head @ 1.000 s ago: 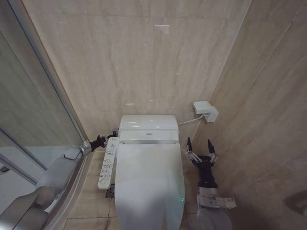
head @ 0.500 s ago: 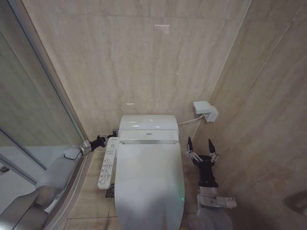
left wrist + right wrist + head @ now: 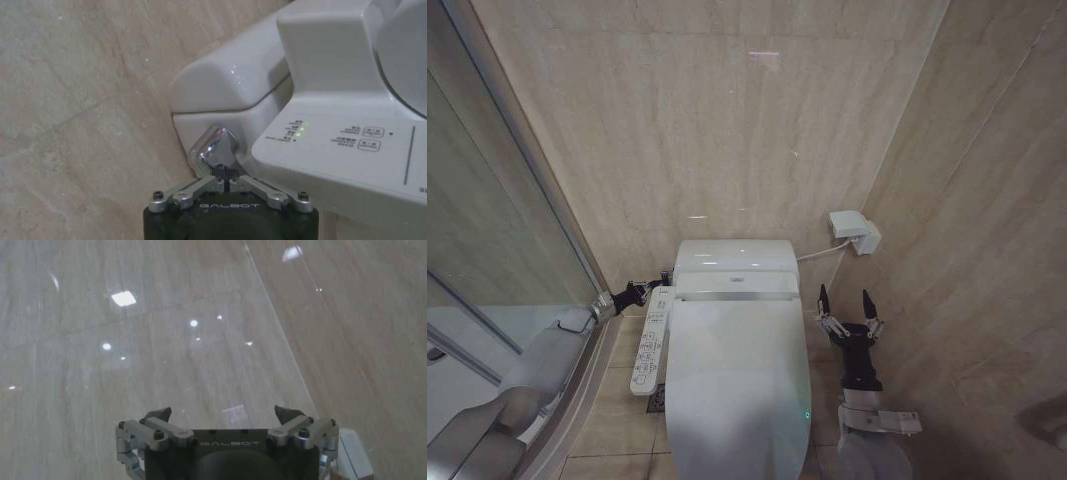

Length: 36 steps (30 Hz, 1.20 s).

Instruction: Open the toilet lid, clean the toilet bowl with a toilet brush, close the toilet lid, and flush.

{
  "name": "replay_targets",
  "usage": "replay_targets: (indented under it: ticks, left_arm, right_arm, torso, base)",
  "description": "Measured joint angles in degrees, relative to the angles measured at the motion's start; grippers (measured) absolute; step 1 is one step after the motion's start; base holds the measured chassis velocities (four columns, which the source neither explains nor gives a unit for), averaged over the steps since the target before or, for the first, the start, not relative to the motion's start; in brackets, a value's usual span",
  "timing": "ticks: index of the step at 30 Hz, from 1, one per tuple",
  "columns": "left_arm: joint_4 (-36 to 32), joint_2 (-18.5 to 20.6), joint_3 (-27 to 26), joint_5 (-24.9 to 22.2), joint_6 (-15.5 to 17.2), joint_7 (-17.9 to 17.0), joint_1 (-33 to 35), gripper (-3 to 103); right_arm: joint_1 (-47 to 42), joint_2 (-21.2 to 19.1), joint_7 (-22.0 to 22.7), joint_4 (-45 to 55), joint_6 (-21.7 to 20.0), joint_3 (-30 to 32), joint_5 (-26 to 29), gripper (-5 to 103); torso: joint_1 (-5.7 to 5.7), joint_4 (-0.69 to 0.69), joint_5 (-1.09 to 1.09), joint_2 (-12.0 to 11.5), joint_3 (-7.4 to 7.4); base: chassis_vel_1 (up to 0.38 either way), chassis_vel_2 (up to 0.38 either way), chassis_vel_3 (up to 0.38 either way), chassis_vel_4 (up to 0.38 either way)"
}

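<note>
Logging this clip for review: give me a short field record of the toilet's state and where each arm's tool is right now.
toilet lid: down, closed over the bowl
side panel: on the toilet's left, small green lights lit
flush lever: chrome, on the toilet's left side behind the panel
left tool: shut, fingertips at the flush lever
right tool: open, holding nothing, raised beside the toilet's right side near the wall
wall box: white, mounted right of the tank

- Dim, uneven overhead light fills the room; the lower right wall is in shadow.
- The glossy beige marble wall tiles (image 3: 200, 340) throw back small bright spots of ceiling lamps.
- The large glossy white oval toilet lid (image 3: 737, 380) carries a pale sheen, with soft shadow on the floor beside it.
- The curved chrome flush lever (image 3: 213, 150) glints sharply up close.
- Straight lines bow toward the head view's edges.
</note>
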Motion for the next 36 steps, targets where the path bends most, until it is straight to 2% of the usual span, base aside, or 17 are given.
replay_targets:
  ticks: [21, 28, 31, 34, 35, 36]
  left_arm:
    - [-1.8, 0.94, 0.1, -0.36, 0.05, -0.22, 0.62, 0]
    - [-5.93, 2.41, 0.42, -3.23, 0.35, -0.49, 2.23, 0]
    - [-9.52, 3.85, 0.36, -5.08, 0.72, -2.0, 3.43, 0]
    - [-19.04, 7.75, -0.61, -13.2, 3.27, -7.74, 7.79, 0]
    - [-19.04, 7.75, -0.61, -13.2, 3.27, -7.74, 7.79, 0]
    - [-22.55, 8.87, -1.24, -15.37, 4.18, -9.85, 9.62, 0]
  right_arm:
    - [-0.21, -0.33, 0.04, 0.09, 0.02, 0.13, 0.0, 100]
    - [-0.6, -0.31, 0.04, 0.18, 0.08, 0.08, -0.08, 100]
    - [-0.79, -0.28, 0.03, 0.34, 0.14, 0.09, -0.11, 100]
    - [-1.32, -0.09, 0.03, 0.7, 0.31, 0.15, -0.15, 100]
    - [-1.32, -0.09, 0.03, 0.7, 0.31, 0.15, -0.15, 100]
    - [-1.45, -0.04, 0.05, 0.85, 0.38, 0.18, -0.17, 100]
  torso:
    - [0.01, -0.02, -0.02, -0.01, 0.01]
    - [0.02, -0.05, -0.04, -0.01, 0.01]
    - [0.02, -0.07, -0.02, -0.01, 0.01]
    - [0.02, 0.02, 0.0, -0.01, 0.01]
    - [0.02, 0.02, 0.0, -0.01, 0.01]
    - [0.02, 0.01, -0.01, -0.01, 0.01]
  base:
    - [0.0, 0.0, 0.0, 0.0]
    - [0.0, 0.0, 0.0, 0.0]
    - [0.0, 0.0, 0.0, 0.0]
    - [0.0, 0.0, 0.0, 0.0]
    - [0.0, 0.0, 0.0, 0.0]
    - [0.0, 0.0, 0.0, 0.0]
